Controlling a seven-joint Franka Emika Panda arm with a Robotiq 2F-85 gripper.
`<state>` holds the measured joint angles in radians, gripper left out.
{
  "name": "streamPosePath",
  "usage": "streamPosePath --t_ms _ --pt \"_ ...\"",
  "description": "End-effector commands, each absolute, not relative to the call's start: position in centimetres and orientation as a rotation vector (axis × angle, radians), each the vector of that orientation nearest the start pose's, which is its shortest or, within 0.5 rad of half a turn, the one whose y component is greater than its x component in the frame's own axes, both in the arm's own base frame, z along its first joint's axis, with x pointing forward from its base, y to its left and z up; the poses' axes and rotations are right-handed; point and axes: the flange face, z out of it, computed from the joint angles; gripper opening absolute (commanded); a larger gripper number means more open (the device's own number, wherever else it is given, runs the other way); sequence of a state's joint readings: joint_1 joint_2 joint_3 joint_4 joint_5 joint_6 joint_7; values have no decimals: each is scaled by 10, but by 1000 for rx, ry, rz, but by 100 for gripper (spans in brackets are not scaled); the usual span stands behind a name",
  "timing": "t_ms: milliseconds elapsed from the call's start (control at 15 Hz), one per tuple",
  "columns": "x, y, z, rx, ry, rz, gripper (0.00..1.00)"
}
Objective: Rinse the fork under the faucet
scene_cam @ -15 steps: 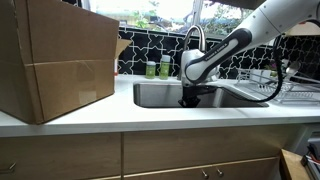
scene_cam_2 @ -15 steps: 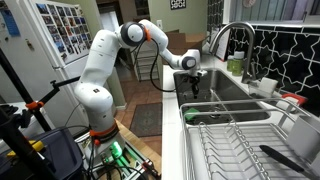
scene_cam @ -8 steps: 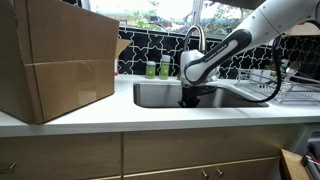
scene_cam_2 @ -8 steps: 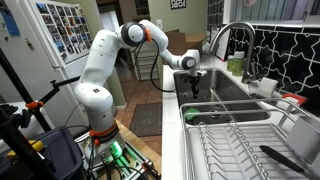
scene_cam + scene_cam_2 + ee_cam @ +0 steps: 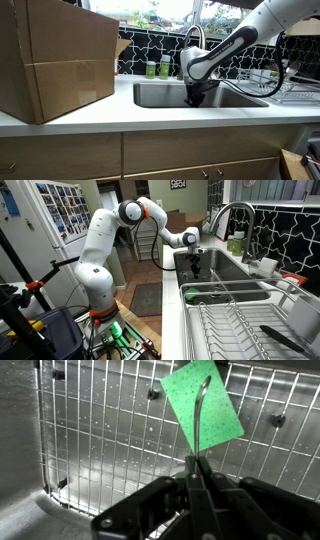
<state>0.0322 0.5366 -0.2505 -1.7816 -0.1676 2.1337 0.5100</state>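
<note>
In the wrist view my gripper (image 5: 197,468) is shut on the handle of a silver fork (image 5: 201,415), held above a wire sink grid (image 5: 100,430) and a green sponge (image 5: 203,402). In both exterior views my gripper (image 5: 197,96) (image 5: 195,268) hangs down inside the steel sink (image 5: 160,97) (image 5: 235,280). The tall silver gooseneck faucet (image 5: 193,40) (image 5: 232,218) stands behind the sink, its spout above and beyond the gripper. The fork's tines are hidden below the sink rim in the exterior views.
A large cardboard box (image 5: 55,60) stands on the counter beside the sink. Two small green bottles (image 5: 158,68) stand by the faucet. A wire dish rack (image 5: 295,85) (image 5: 245,325) sits on the other side. The wall behind is black tile.
The gripper has moved a little sideways in the sink, toward the dish rack side, still holding the fork.
</note>
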Motion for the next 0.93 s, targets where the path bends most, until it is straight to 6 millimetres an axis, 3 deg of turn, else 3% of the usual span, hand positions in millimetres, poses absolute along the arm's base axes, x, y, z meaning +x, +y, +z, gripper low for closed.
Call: streamPosePath --t_ms 0,867 --pt "612 -147 265 -3336 948 291 1" --pt "608 -153 273 -3433 784 339 1"
